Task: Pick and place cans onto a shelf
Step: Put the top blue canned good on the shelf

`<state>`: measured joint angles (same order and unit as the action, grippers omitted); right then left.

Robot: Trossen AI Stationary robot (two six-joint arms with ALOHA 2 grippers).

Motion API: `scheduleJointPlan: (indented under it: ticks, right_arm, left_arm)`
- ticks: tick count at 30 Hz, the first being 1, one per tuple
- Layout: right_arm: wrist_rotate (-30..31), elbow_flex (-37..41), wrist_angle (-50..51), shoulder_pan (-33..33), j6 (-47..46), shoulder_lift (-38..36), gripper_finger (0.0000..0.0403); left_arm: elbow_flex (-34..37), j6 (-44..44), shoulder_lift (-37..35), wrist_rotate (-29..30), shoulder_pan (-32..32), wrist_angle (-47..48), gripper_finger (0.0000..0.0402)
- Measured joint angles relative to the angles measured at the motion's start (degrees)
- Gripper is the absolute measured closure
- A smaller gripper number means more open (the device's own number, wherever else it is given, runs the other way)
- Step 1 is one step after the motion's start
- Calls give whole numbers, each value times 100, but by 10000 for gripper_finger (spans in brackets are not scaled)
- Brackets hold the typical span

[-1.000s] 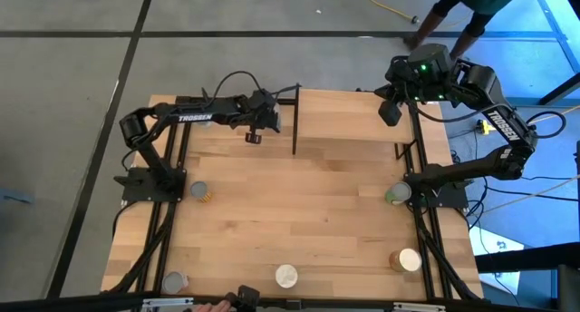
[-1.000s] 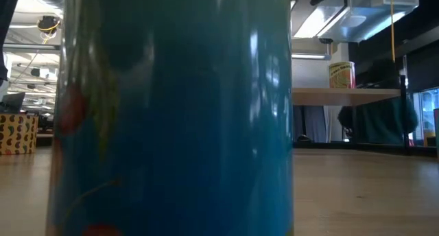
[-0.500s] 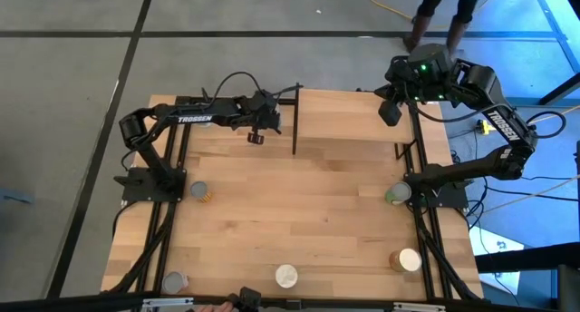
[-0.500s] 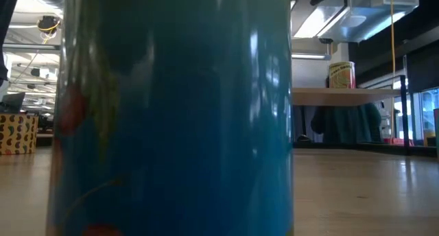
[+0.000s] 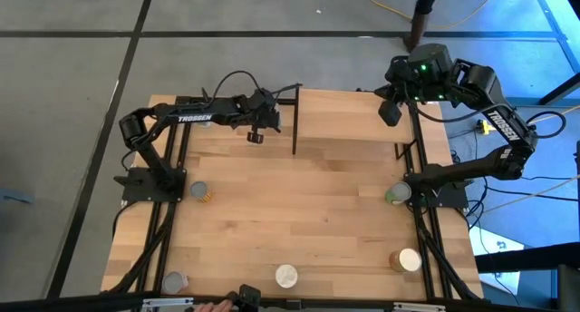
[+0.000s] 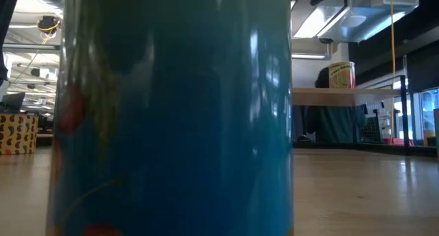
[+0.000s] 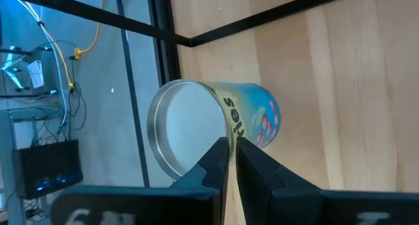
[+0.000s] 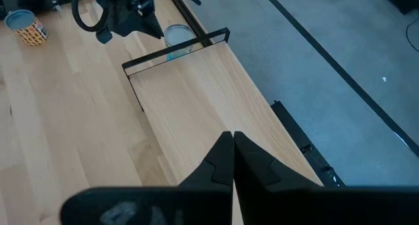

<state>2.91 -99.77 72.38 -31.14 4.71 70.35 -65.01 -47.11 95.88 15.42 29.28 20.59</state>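
One can (image 7: 216, 120) stands at shelf's (image 5: 349, 112) left corner. My left claw (image 5: 254, 133) clenched, empty, just above can; right claw (image 5: 390, 112) clenched over shelf's right end. I retreat upward, not nudging can.

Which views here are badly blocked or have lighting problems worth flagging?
Low view: a blue can right at the lens blocks most of the picture, streaked with reflections; only the yellow can on the shelf and a patterned yellow can at the left edge show clearly. High view: blue light tints the floor at right. Wrist views: evenly lit.

Two black articulated arms: left arm (image 5: 186, 118) carries white TROSSEN lettering and a looping black cable; right arm (image 5: 480, 94) shows a green indicator light.
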Motion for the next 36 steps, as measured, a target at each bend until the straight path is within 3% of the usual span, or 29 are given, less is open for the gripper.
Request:
scheduleJointPlan:
  ticks: [6,12,36]
  right_arm:
    - [1,0,4,0,2,0,398]
    - [1,0,7,-1,2,0,398]
    - [1,0,7,0,3,0,398]
  left_arm:
    - [0,0,0,-43,133,-6,380]
    - [0,13,0,-663,211,-7,380]
    - [-5,-165,194,-597,269,-149,380]
